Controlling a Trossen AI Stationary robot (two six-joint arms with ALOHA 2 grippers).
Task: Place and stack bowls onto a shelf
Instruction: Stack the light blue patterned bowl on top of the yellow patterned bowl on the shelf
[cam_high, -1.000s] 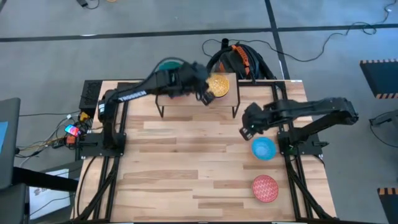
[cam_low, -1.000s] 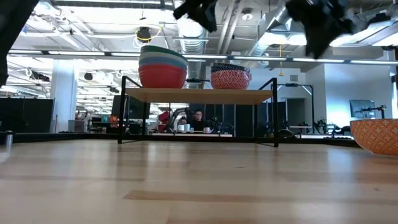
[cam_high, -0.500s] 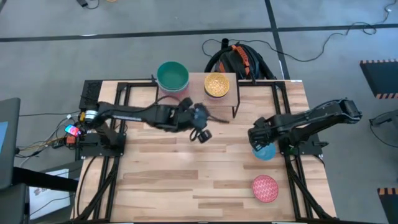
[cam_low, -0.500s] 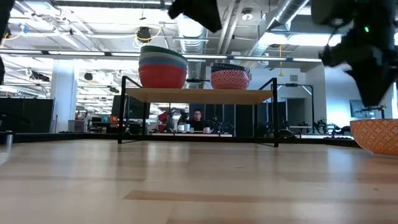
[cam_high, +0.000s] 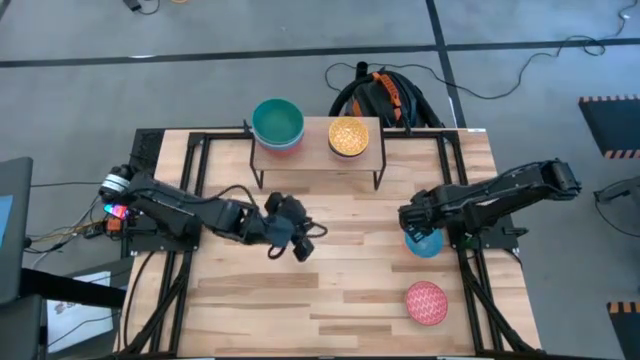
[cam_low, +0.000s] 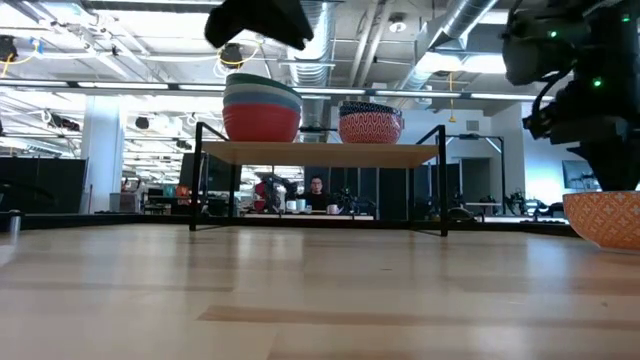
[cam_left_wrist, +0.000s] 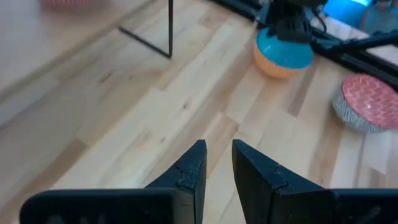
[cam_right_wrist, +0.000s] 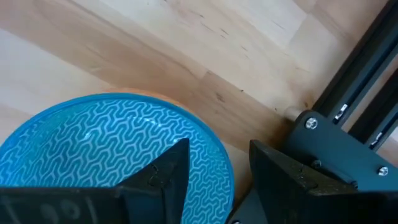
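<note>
The shelf (cam_high: 315, 152) stands at the table's far edge. On it are a stack of bowls with a green one on top (cam_high: 277, 121) and a patterned bowl with a yellow inside (cam_high: 348, 136). A blue bowl (cam_high: 428, 242) with an orange outside (cam_left_wrist: 283, 55) rests on the table at the right. A red patterned bowl (cam_high: 426, 303) sits nearer the front edge. My right gripper (cam_right_wrist: 217, 168) points down, open, with one finger over the blue bowl's inside and one outside its rim (cam_right_wrist: 225, 163). My left gripper (cam_left_wrist: 217, 150) hovers over mid-table (cam_high: 290, 250), narrowly open, with nothing between its fingers.
Black frame rails (cam_right_wrist: 339, 134) run along the table's right side, close to the blue bowl. A dark bag with orange cables (cam_high: 385, 95) lies behind the shelf. Bare tabletop (cam_high: 340, 290) stretches across the middle and front.
My left gripper has drawn back from the yellow bowl on the shelf toward the table's near and left side, sinking as it went, with nothing in it. My right gripper has come down over the blue bowl. The bowls have kept still.
</note>
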